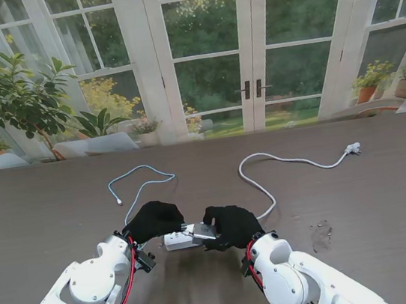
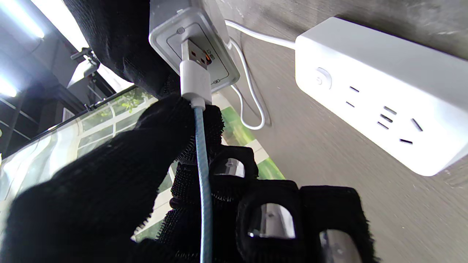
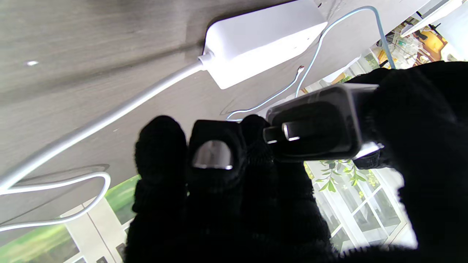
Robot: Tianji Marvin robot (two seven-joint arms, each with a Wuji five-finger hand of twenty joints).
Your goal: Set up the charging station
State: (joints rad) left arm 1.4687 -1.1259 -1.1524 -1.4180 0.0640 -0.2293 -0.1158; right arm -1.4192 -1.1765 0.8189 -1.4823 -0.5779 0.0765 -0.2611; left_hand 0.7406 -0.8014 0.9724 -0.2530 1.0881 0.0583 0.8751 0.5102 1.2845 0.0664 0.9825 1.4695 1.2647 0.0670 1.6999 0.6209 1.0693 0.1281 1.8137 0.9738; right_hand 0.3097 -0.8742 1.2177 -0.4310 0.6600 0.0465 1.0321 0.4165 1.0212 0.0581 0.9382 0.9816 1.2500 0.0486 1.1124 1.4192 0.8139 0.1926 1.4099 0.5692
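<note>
From the stand's view the left hand [image 1: 152, 219] and right hand [image 1: 233, 224] meet over the near middle of the bench [image 1: 38, 213], with the white power strip [image 1: 176, 240] lying between and partly under them. The grey charger [image 1: 204, 232] shows there only as a small block.

The left wrist view shows what the stand's view cannot: the left fingers [image 2: 204, 120] are clamped on the white USB plug [image 2: 196, 82] of the pale blue braided cable [image 2: 203, 190], and the plug's metal tip sits at a port in the charger's [image 2: 193, 44] face, partly in. The power strip [image 2: 380, 91] lies flat on the bench just beside, its sockets bare.

The right wrist view shows the other end of the charger [image 3: 318, 124], its two prongs exposed, with the right fingers [image 3: 409, 120] clamped round its body above the bench.

Farther from me, the blue cable [image 1: 141, 182] loops on the left and the strip's white cord [image 1: 287, 161] runs right to its plug [image 1: 352, 149] near the far right edge. The bench is open on both sides of the hands.
</note>
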